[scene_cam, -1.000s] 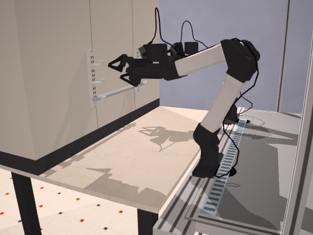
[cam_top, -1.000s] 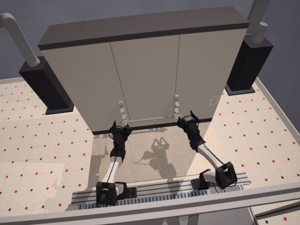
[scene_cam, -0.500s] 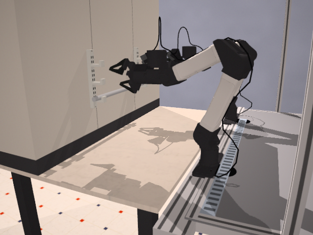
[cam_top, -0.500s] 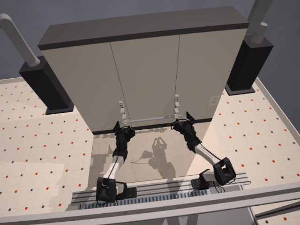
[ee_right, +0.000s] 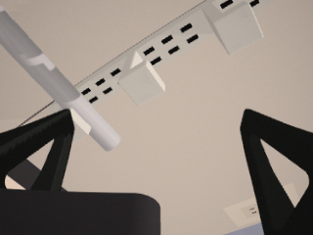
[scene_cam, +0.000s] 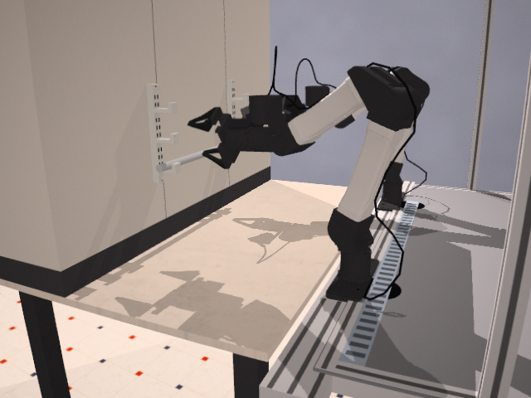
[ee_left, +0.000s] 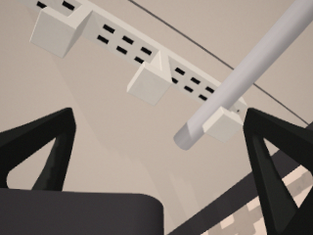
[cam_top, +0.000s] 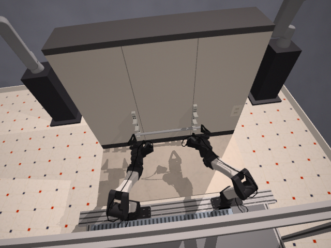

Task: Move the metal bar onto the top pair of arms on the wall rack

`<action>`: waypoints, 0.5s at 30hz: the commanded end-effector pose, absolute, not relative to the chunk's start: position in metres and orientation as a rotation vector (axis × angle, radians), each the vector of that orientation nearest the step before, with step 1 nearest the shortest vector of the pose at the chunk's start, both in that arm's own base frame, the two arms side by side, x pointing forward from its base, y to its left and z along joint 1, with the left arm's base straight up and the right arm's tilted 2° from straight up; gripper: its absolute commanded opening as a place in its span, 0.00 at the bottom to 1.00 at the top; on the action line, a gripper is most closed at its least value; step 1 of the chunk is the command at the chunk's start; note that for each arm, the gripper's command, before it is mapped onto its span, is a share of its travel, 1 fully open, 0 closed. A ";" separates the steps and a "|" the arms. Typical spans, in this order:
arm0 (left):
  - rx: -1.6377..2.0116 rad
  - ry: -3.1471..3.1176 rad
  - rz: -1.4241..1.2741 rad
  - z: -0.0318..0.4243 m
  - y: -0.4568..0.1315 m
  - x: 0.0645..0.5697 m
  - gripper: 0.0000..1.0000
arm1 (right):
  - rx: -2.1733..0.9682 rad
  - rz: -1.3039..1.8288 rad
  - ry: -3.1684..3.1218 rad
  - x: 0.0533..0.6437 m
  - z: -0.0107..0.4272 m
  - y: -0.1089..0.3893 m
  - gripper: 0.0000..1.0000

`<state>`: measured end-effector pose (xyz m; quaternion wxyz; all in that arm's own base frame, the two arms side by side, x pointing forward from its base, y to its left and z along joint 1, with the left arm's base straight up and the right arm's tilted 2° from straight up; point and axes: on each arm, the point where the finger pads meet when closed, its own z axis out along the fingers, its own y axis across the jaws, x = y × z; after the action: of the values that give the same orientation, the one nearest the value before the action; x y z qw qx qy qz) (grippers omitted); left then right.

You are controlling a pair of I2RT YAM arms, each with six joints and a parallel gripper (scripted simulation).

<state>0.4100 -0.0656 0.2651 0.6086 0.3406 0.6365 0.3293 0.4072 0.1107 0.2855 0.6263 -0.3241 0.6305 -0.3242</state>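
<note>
Overhead, bar and rails: we saw the metal bar (cam_top: 160, 132) (scene_cam: 184, 159) (ee_left: 254, 64) (ee_right: 24, 44) lying across the left rail (cam_top: 133, 115) (scene_cam: 150, 128) (ee_left: 115, 39) and the right rail (cam_top: 194, 108) (ee_right: 161, 50), with our open grippers near its two ends, probably so that the lift would be level.
Exterior, bar support: the bar rested on the lowest rack arms, which carried its weight; the top rack arm (scene_cam: 172, 107) (ee_left: 59, 31) (ee_right: 240, 29) bore nothing.
Left wrist, left gripper (scene_cam: 197, 137) (ee_left: 159, 110): we had it wide open, holding nothing; the bar's end stuck out past its support, and we judged this gave room for gripping.
Right wrist, right gripper (cam_top: 197, 130) (ee_right: 158, 112): also fully open and without load, its fingers turned across the bar, likely for closing around it; we judged that more aligning was needed first.
</note>
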 end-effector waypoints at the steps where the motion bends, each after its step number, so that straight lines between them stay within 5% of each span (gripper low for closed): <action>1: 0.812 1.425 0.817 0.265 -0.071 0.412 1.00 | -0.784 -0.808 1.434 0.407 0.273 0.114 1.00; 15: 0.935 1.371 0.941 0.245 -0.081 0.416 1.00 | -0.902 -0.930 1.383 0.412 0.254 0.132 1.00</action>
<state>0.4161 -0.0782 0.2404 0.5742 0.3988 0.6038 0.3830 0.4130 0.1314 0.2624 0.5942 -0.3792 0.5998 -0.3787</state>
